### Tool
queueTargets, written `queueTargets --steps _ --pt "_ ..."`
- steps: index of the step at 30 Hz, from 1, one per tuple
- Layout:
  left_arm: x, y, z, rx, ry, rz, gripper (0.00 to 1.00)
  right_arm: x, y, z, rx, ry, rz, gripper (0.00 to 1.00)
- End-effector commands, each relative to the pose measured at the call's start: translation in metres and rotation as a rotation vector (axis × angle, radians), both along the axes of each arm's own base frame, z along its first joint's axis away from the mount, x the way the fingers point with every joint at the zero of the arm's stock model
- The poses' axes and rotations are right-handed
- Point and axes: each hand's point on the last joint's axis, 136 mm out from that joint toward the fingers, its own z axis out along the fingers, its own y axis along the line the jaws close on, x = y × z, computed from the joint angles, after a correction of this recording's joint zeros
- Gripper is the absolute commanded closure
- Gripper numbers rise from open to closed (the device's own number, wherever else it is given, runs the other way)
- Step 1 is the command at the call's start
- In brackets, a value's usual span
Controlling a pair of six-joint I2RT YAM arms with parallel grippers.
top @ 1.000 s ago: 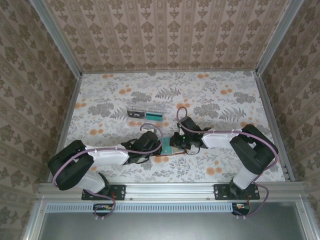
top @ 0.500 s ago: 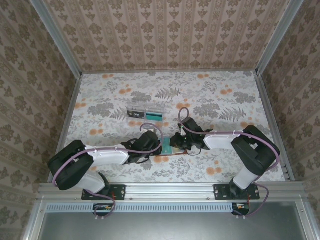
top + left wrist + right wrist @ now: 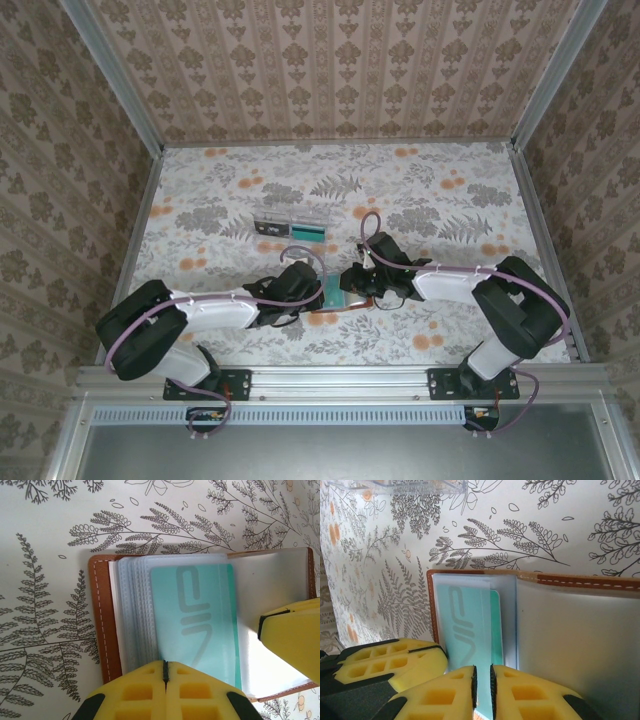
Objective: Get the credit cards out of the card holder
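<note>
Right arm [image 3: 450,280] elbow swung right; right end effector [image 3: 482,669] part open at wallet [image 3: 102,620], left end effector [image 3: 164,662] closed. Teal card [image 3: 200,610] still sleeved inside, near-centre bench [image 3: 420,190]: none out.

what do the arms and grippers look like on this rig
The left arm and right arm both have white link shells with black joints, and a lilac cable loops along each. The left gripper and right gripper have blocky yellow fingers with moulded rectangular cut-outs.
</note>
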Motion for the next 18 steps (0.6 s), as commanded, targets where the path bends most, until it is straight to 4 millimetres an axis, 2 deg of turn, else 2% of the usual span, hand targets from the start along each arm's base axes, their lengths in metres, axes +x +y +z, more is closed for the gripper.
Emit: queueTargets --steps 1,9,18 --pt "0.000 0.008 -0.010 0.054 0.028 0.018 1.00 0.000 0.001 -0.006 -0.005 0.006 0.020 0.81" --pt "0.000 0.008 -0.009 0.053 0.030 0.019 1.00 -0.003 0.003 -0.017 -0.010 0.032 0.037 0.80" --pt "0.000 0.006 -0.010 0.051 0.032 0.014 1.00 -0.004 0.012 -0.018 0.039 0.048 0.057 0.80"
